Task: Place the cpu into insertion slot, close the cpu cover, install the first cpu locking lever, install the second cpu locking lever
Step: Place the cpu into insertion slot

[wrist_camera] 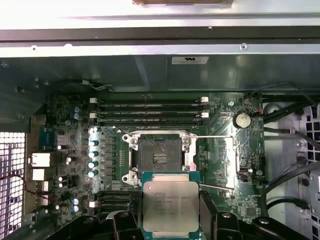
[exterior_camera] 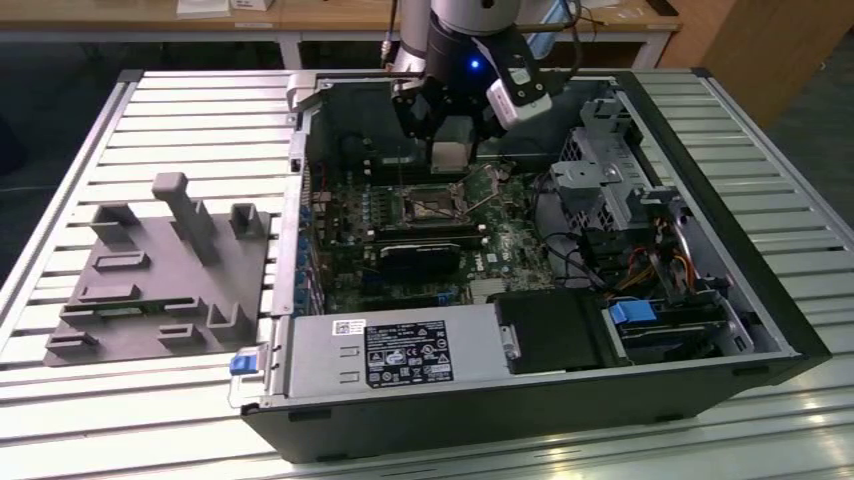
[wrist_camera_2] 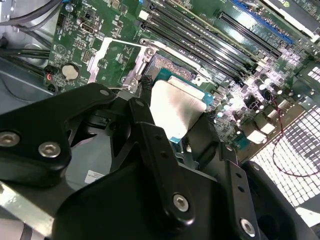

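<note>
My gripper (exterior_camera: 451,150) hangs inside the open computer case, shut on the cpu (exterior_camera: 451,157), a flat square chip with a dull silver top. In the first wrist view the cpu (wrist_camera: 171,205) sits between two black fingers (wrist_camera: 125,222), just short of the insertion slot (wrist_camera: 160,156), whose dark centre lies bare inside its silvery rim. In the second wrist view the cpu (wrist_camera_2: 175,107) hovers tilted above the slot (wrist_camera_2: 172,67). The cpu cover (wrist_camera_2: 107,44) stands flipped open beside the slot, green board showing through its window. Thin wire levers (wrist_camera: 215,136) stand away from the socket.
Long black memory slots (wrist_camera: 150,112) run beside the socket. A grey power supply box (exterior_camera: 387,355) fills the case's near side. A drive cage with cables (exterior_camera: 627,200) is at the exterior view's right. A grey fixture (exterior_camera: 160,265) lies on the slatted table at the left.
</note>
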Motion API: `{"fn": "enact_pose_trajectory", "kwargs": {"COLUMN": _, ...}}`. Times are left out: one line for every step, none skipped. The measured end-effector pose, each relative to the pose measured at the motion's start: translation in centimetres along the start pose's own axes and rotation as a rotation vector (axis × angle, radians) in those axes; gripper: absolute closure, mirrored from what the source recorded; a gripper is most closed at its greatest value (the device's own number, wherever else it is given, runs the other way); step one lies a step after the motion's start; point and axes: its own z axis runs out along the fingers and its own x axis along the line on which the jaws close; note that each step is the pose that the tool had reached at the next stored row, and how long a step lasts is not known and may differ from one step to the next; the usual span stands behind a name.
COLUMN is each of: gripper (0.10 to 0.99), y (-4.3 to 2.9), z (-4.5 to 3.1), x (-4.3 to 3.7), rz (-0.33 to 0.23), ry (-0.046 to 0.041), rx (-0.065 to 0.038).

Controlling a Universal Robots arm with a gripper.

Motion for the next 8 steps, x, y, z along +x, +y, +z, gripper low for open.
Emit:
{"fn": "enact_pose_trajectory", "kwargs": {"gripper": 0.549, "y": -0.01, "z": 0.07, "x": 0.01, "rz": 0.009, "ry": -0.0008, "rx": 0.000}}
{"fn": "enact_pose_trajectory", "kwargs": {"gripper": 0.549, "y": -0.01, "z": 0.14, "x": 0.01, "rz": 0.022, "ry": -0.0020, "rx": 0.000}}
{"fn": "enact_pose_trajectory", "kwargs": {"gripper": 0.549, "y": -0.02, "z": 0.20, "x": 0.02, "rz": 0.036, "ry": -0.0032, "rx": -0.001}}
{"fn": "enact_pose_trajectory", "kwargs": {"gripper": 0.549, "y": -0.02, "z": 0.25, "x": 0.02, "rz": 0.051, "ry": -0.0047, "rx": -0.001}}
{"fn": "enact_pose_trajectory", "kwargs": {"gripper": 0.549, "y": -0.03, "z": 0.31, "x": 0.01, "rz": 0.069, "ry": -0.0062, "rx": -0.001}}
{"fn": "enact_pose_trajectory", "kwargs": {"gripper": 0.549, "y": -0.03, "z": 0.36, "x": 0.01, "rz": 0.088, "ry": -0.0079, "rx": -0.001}}
{"fn": "enact_pose_trajectory", "kwargs": {"gripper": 0.549, "y": -0.04, "z": 0.42, "x": 0.01, "rz": 0.106, "ry": -0.0096, "rx": -0.002}}
{"fn": "enact_pose_trajectory", "kwargs": {"gripper": 0.549, "y": -0.04, "z": 0.47, "x": 0.01, "rz": 0.123, "ry": -0.0112, "rx": -0.002}}
